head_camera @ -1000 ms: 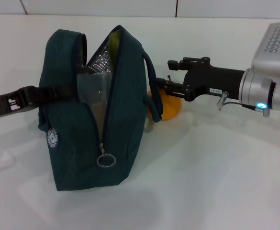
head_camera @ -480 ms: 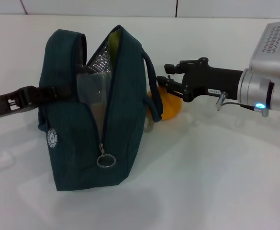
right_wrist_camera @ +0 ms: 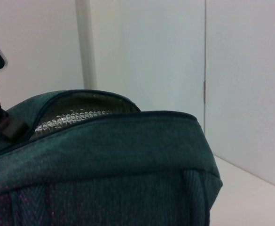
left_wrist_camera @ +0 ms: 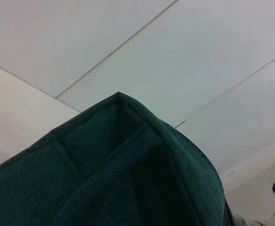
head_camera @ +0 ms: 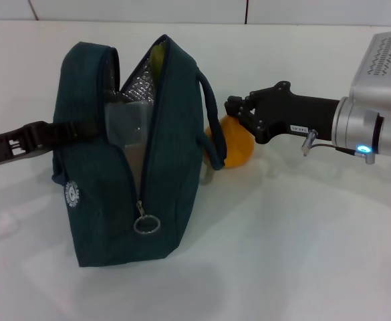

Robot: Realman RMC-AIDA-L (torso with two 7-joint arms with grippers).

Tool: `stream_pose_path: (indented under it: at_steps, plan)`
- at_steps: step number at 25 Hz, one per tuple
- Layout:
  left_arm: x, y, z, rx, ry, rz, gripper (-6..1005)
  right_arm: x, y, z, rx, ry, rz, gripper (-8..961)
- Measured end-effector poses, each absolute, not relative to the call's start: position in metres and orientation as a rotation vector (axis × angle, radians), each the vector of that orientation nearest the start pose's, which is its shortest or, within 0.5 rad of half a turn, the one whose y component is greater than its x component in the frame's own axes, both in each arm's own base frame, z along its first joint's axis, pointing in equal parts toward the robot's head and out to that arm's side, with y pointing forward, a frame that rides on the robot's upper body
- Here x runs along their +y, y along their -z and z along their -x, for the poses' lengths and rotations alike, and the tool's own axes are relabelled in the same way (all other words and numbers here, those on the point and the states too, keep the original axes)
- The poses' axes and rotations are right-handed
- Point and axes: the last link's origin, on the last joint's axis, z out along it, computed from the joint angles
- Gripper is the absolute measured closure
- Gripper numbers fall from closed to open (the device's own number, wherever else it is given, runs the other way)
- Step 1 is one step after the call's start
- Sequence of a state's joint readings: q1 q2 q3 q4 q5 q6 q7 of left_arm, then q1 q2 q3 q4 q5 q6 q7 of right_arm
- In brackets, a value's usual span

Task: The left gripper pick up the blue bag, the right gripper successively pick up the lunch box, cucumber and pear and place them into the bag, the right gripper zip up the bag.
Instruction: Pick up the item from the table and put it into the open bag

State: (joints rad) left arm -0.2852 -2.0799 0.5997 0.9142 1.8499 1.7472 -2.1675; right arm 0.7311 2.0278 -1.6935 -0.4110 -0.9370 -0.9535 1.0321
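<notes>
The blue bag (head_camera: pixel 108 200) stands upright on the white table, its mouth unzipped and the foil lining showing. My left gripper (head_camera: pixel 45 136) is shut on the bag's left handle strap. The clear lunch box (head_camera: pixel 125 124) stands inside the open mouth. At the mouth's far end is a yellow-green sliver (head_camera: pixel 158 57) that I cannot identify; the cucumber is hidden. The orange-yellow pear (head_camera: pixel 238 150) lies on the table behind the bag's right side. My right gripper (head_camera: pixel 237 108) is shut on the pear's top. Both wrist views show the bag's fabric (left_wrist_camera: pixel 128 179) (right_wrist_camera: pixel 104 141) close up.
The zipper's metal ring pull (head_camera: pixel 146 224) hangs low on the bag's front end. The right loop handle (head_camera: pixel 212 127) droops between the bag and the pear. Bare white table (head_camera: pixel 302 254) spreads in front and to the right. A wall rises behind.
The right gripper's fingers stood open around the pear a second ago and have closed on its top. The bag and the left gripper have hardly moved.
</notes>
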Motion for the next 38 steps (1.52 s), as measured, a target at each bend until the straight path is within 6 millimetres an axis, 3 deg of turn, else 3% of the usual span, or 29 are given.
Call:
stream_pose_path:
  at_steps: [1,17,32,38]
  plan:
    - [0.276,-0.067,0.295,-1.596,1.051,2.28,963,0.388,0.083,-0.182,0.297,-0.67,2.646,926]
    - [0.272,-0.068,0.297,-1.604,1.049,2.283,963,0.383,0.071,-0.179,0.288,-0.769,2.607,917]
    - [0.266,-0.069,0.285,-1.588,1.145,2.342,963,0.378,0.01,-0.188,0.274,-1.069,2.432,896]
    - [0.265,-0.068,0.279,-1.575,1.176,2.377,963,0.373,-0.005,-0.171,0.173,-1.191,2.42,887]
